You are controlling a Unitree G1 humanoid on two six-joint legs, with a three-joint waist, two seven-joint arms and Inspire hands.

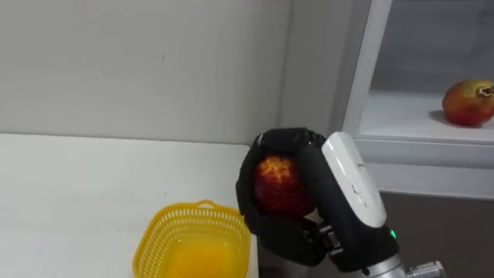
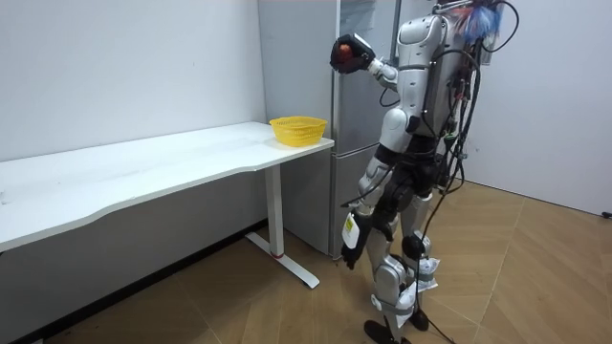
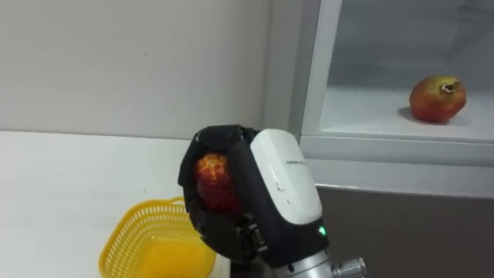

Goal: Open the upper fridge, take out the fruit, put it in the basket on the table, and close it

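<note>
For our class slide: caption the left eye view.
Right hand grips a red-orange round fruit near a yellow plastic mesh basket.

you'll see the right hand [image 1: 270,224] is black, its forearm shell white, a green light [image 1: 394,234] at its 4 o'clock.

Red-orange pomegranate [image 1: 278,181] is sitting in the right hand [image 1: 287,232], lower centre of the left eye view. Black fingers are curling round it on both sides, and its mottled yellow-red skin is facing the camera. In the room view it's being held up at about shoulder height in front of the grey fridge [image 2: 349,124], near the top of the frame.

Second pomegranate [image 1: 468,103], red with a yellow-green patch, is lying on the white shelf [image 1: 401,116] of the open upper compartment, upper right of the frame. Its crown is pointing up-right. It's sitting well apart from the held one.
</note>
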